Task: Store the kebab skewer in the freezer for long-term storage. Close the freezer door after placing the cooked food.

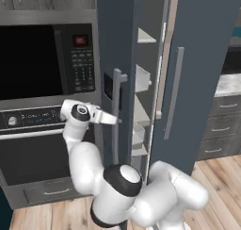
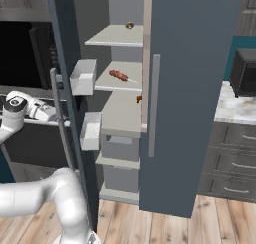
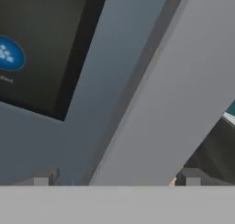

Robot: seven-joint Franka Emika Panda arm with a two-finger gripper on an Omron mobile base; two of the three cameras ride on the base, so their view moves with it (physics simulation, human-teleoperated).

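Gripper (image 1: 114, 119) spread, holding nothing, against the freezer door (image 1: 115, 45) outer face by its upright handle (image 1: 116, 120); you push toward the freezer (image 2: 195, 88).

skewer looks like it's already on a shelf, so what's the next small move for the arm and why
Probably push the freezer door toward shut. The kebab skewer already lies on a shelf inside the freezer, and the door stands open with its bins facing in. The claw is open, holds nothing, and sits right at the door's silver handle, so pressing the outer face there should swing it closed.
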